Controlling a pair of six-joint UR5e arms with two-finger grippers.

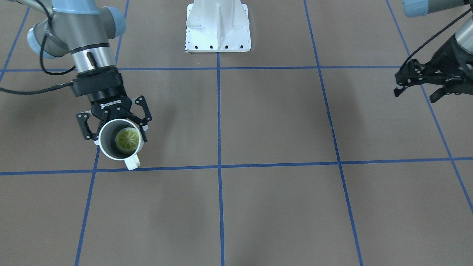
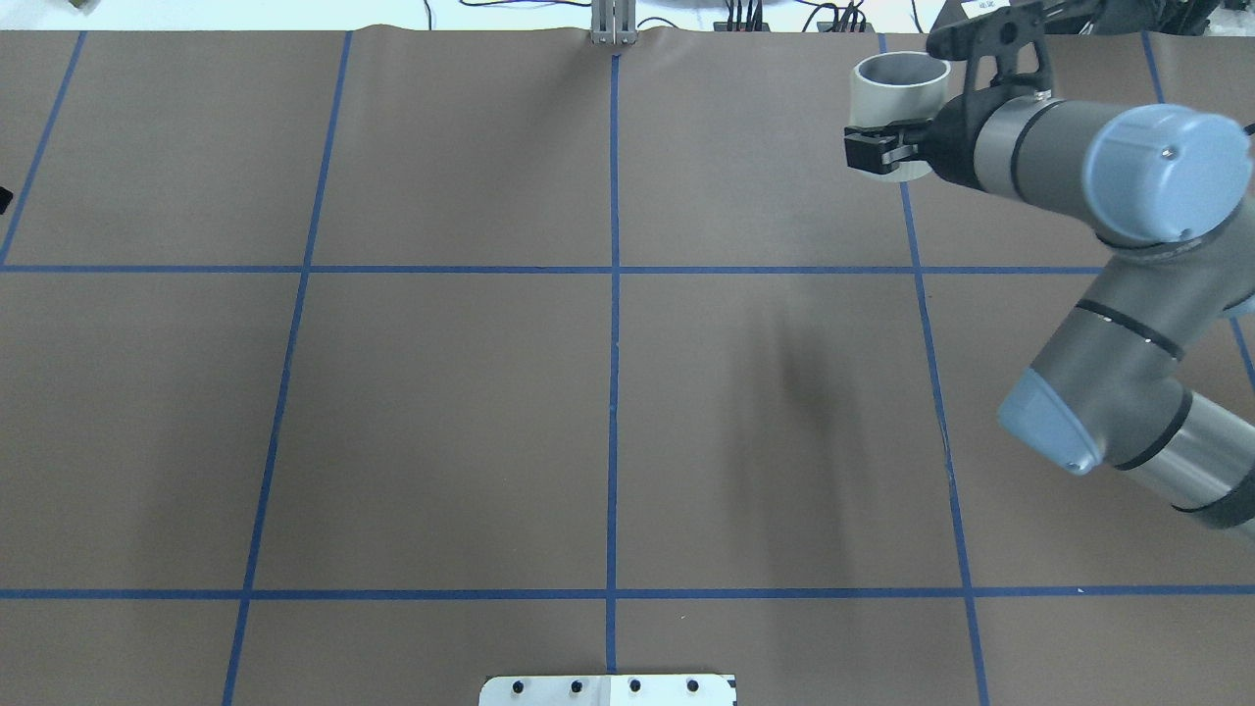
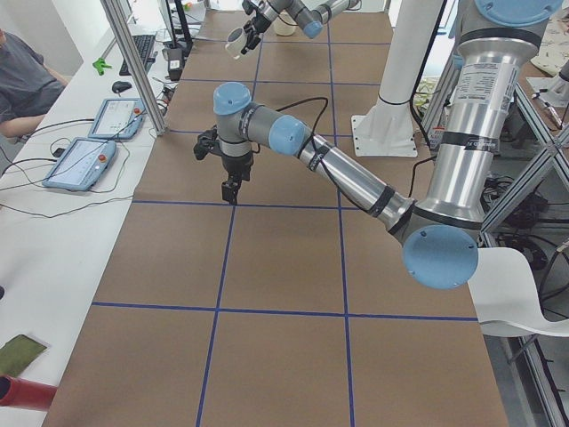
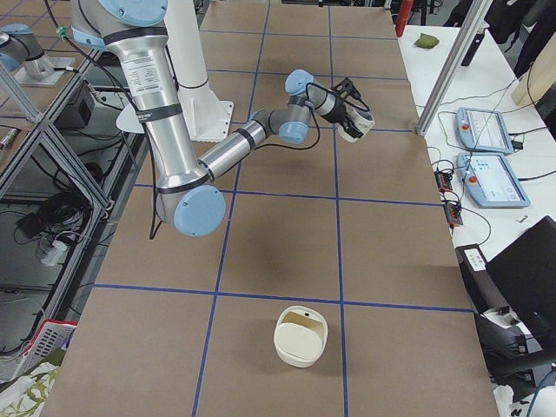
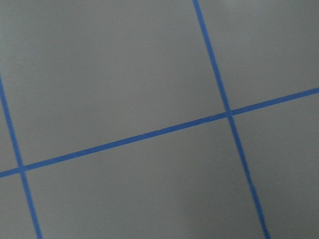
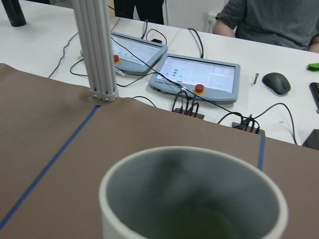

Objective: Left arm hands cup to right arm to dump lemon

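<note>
The white cup [image 1: 108, 142] hangs above the table at my right side with its mouth up, its handle [image 1: 132, 162] pointing away from my base. The yellow-green lemon [image 1: 128, 140] lies inside it. My right gripper [image 1: 115, 128], marked ROBOTIQ, is shut on the cup from the side. The cup also shows in the overhead view [image 2: 897, 98], in the right wrist view [image 6: 194, 199], and small in the exterior right view [image 4: 356, 122]. My left gripper [image 1: 417, 92], the open-frame one, is open and empty far off at my left side, above the bare mat.
The white robot base [image 1: 218, 29] stands at the table's middle near edge. A cream container [image 4: 301, 337] sits at the right end of the table. An aluminium post [image 6: 97, 50] and control tablets [image 6: 197, 77] stand beyond the far edge.
</note>
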